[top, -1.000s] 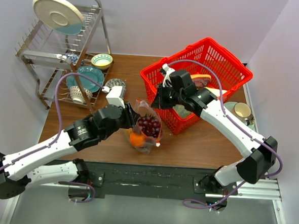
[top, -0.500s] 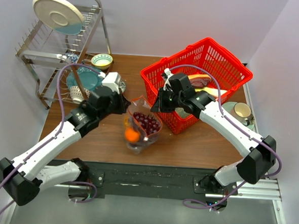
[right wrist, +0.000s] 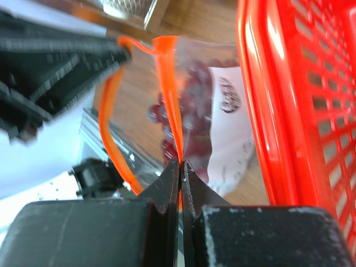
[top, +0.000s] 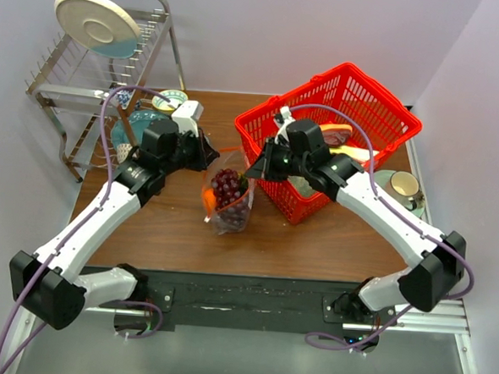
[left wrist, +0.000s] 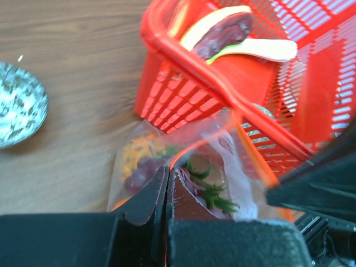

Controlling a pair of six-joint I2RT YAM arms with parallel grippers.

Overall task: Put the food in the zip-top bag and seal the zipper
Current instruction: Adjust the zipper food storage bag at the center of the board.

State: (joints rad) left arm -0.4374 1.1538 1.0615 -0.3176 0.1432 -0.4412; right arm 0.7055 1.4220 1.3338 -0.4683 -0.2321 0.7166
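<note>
The clear zip-top bag (top: pixel 229 204) hangs between my two grippers, just left of the red basket. The purple grape bunch (top: pixel 226 186) and the yellow-orange pineapple (top: pixel 210 200) are inside it. My left gripper (top: pixel 209 156) is shut on the left end of the red-orange zipper (left wrist: pixel 192 147). My right gripper (top: pixel 256 170) is shut on its right end. In the right wrist view the zipper (right wrist: pixel 167 83) runs up from my shut gripper (right wrist: pixel 179 165), and its two strips gape apart on the left. The grapes (right wrist: pixel 183 114) and white label (right wrist: pixel 229 100) show through the plastic.
The red mesh basket (top: pixel 381 110) stands right of the bag, holding a pink-red slice (top: pixel 336 135) and a white-green stalk (left wrist: pixel 261 49). A dish rack (top: pixel 95 76) with a plate, a teal plate (top: pixel 143 130) and small bowls (top: pixel 170 100) are at the back left. A cup (top: pixel 405 186) sits at the right edge.
My left gripper has swung back and to the left holding the bag's edge. The bag rose and shifted toward the far side, and its mouth is stretched between both grippers.
</note>
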